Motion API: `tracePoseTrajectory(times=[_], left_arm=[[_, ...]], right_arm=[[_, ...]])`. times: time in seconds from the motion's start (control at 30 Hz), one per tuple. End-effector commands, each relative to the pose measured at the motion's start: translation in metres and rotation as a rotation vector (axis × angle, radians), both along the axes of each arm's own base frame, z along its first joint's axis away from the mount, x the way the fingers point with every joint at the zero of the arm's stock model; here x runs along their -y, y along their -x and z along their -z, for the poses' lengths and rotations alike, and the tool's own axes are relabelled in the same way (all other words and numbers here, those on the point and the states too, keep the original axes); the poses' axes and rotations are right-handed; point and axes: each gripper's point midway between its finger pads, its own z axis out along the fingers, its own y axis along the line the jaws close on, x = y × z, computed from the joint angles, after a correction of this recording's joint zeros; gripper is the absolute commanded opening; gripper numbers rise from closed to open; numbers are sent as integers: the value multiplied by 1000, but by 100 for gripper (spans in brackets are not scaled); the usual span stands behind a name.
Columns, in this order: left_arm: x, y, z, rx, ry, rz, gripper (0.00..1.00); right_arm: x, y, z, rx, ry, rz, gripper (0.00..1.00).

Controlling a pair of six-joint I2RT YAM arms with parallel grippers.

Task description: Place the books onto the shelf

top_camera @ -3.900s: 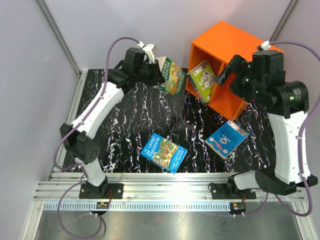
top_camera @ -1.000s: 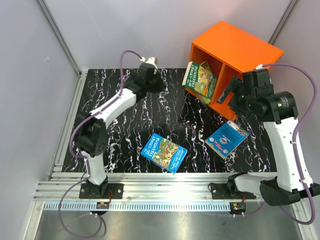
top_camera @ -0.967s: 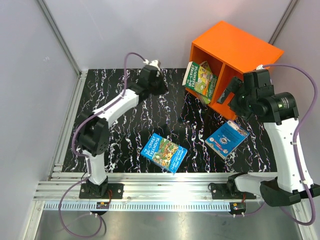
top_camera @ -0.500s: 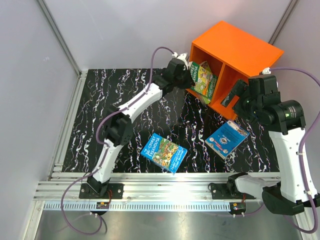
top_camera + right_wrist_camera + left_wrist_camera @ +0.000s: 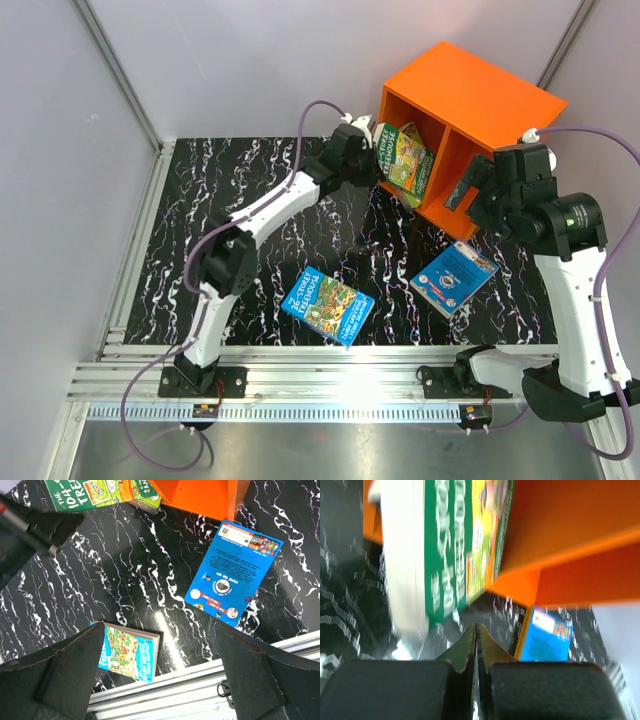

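Left wrist: left gripper closed, empty; right gripper open. We risk toppling green books at twelve o'clock by shoving.

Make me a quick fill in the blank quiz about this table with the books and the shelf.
The shelf is bright ____. The left gripper near the green book is ____. The right gripper is ____. The number of blue books lying flat on the table is ____.
Missing: orange; shut; open; two.
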Motion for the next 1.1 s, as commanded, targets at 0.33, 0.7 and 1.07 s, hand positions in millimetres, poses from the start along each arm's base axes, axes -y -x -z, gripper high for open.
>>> tracePoseTrajectory(times=[0.33,0.7,1.07], left_arm=[[-19,22,-18,40,-106,22,0],[-19,5,8,35,-192,-2,0],[-15,-25,36,29,-196,-59,0]], right_arm=[[10,23,26,-153,71,-15,100],[14,27,28,-166,89,-3,100],[8,16,33,-183,89,-29,100]])
